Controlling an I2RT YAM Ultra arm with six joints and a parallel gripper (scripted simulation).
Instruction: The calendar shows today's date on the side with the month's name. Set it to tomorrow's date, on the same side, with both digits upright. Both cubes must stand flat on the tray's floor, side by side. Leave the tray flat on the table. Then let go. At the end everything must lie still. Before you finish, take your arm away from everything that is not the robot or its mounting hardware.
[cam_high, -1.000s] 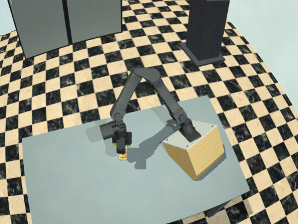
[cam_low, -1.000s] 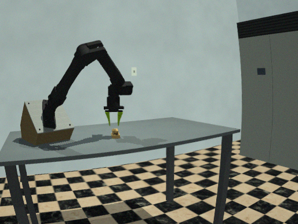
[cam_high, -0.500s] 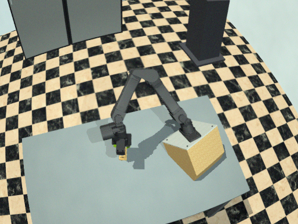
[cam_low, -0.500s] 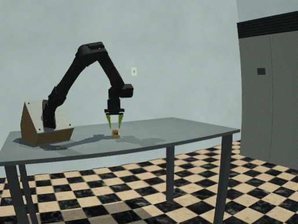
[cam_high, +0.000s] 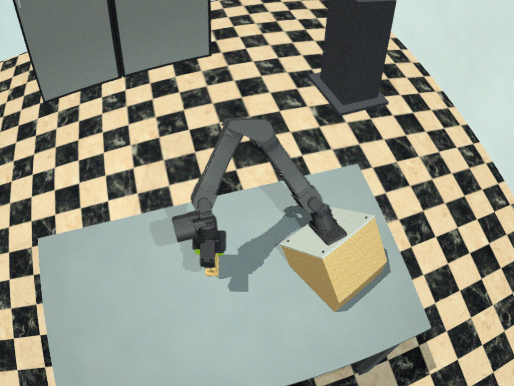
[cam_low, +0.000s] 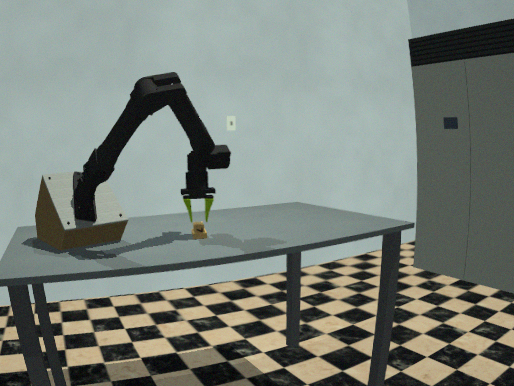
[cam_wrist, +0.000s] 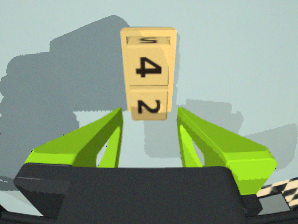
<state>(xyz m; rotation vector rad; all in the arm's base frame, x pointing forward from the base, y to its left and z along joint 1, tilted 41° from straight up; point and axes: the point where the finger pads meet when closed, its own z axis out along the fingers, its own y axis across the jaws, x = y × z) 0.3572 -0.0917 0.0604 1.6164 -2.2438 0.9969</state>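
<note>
The small wooden calendar (cam_wrist: 149, 72) stands on the grey table. In the wrist view its two cubes sit side by side in the tray, with the top faces showing 4 (cam_wrist: 148, 67) and 2 (cam_wrist: 149, 107). It also shows in the top view (cam_high: 212, 270) and the exterior view (cam_low: 199, 230). My gripper (cam_wrist: 150, 114) with green fingers hangs just above the calendar, pointing down, fingers partly open with nothing between them. Its tips are a little above the cubes in the exterior view (cam_low: 198, 218). The month side is too small to read.
The arm's wooden base block (cam_high: 336, 259) stands on the table to the right. Grey cabinets (cam_high: 110, 35) and a dark pillar (cam_high: 356, 50) stand on the chequered floor behind the table.
</note>
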